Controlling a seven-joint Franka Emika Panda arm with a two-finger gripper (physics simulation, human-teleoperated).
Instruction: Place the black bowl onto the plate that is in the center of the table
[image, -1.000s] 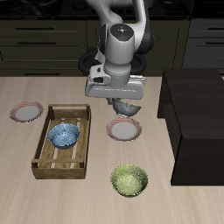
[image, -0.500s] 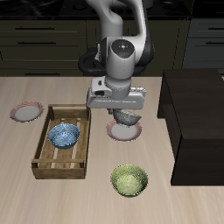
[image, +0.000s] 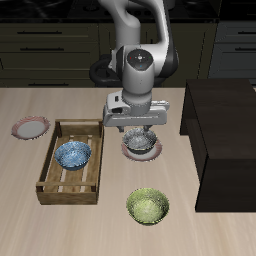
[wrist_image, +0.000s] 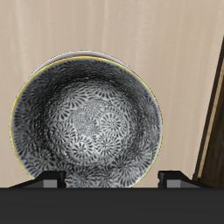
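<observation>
The black bowl (image: 142, 144) sits on the plate (image: 128, 150) in the middle of the table (image: 60, 225). In the wrist view the black bowl (wrist_image: 86, 122) fills the picture, its silvery speckled inside facing up, and only a thin arc of the plate's rim (wrist_image: 87, 53) shows past it. My gripper (image: 140, 132) hangs low, right over the bowl's rim. Its fingertips (wrist_image: 51, 179) stand wide apart, so it is open. The part of the bowl's rim between them is hidden.
A wooden tray (image: 50, 178) holding a blue patterned bowl (image: 74, 154) stands beside the plate. A second pink-rimmed plate (image: 30, 128) lies beyond the tray. A yellow-green bowl (image: 147, 206) sits nearer the front edge. The dark cabinet block (image: 222, 140) stands close on the plate's other side.
The gripper has come down and toward the front with the black bowl, which now rests on the centre plate. The fingers now stand apart.
</observation>
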